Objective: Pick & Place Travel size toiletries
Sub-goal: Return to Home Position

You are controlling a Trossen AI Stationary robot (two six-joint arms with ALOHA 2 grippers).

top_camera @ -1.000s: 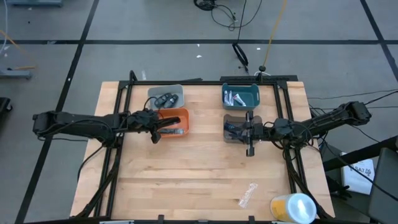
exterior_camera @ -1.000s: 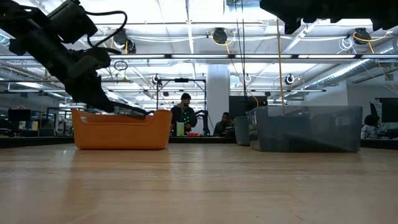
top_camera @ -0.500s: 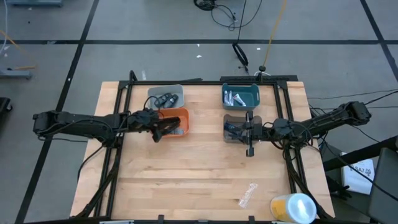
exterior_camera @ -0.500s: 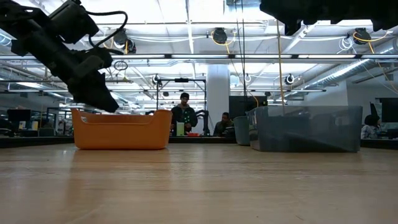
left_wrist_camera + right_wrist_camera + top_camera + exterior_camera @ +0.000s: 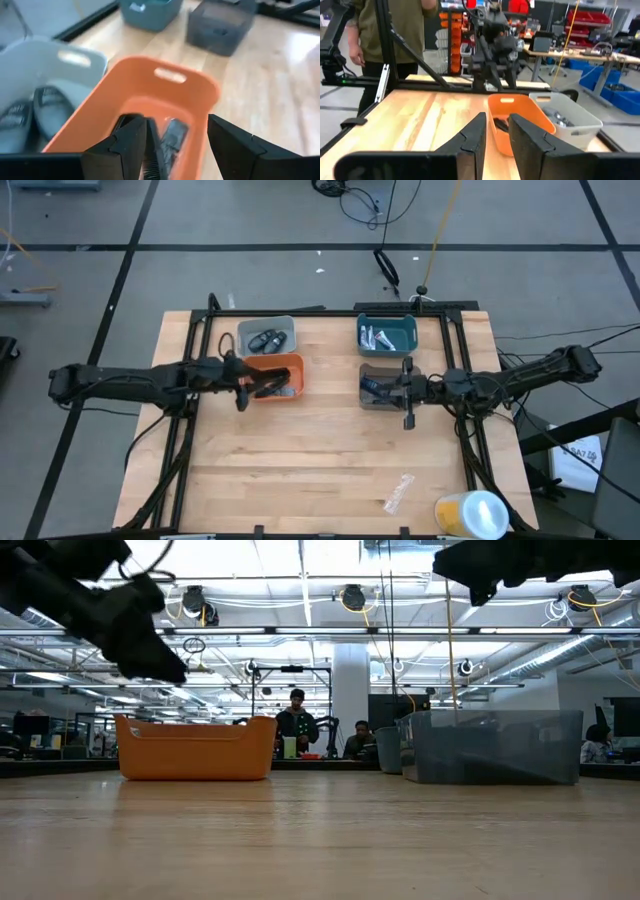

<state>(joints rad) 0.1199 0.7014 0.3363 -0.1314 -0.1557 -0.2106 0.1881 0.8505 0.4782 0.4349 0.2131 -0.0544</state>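
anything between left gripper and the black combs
Nothing visible does. The open left gripper hangs over the orange plastic bin; the thin black combs lie uncovered on its floor. The right gripper waits at the dark grey bin.

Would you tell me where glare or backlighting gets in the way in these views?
Low view: bright ceiling lights leave the left gripper, above the orange bin, and the right arm as dark silhouettes. Left wrist view: glare whitens the table beyond that bin. High view: evenly lit, soft shadows only.
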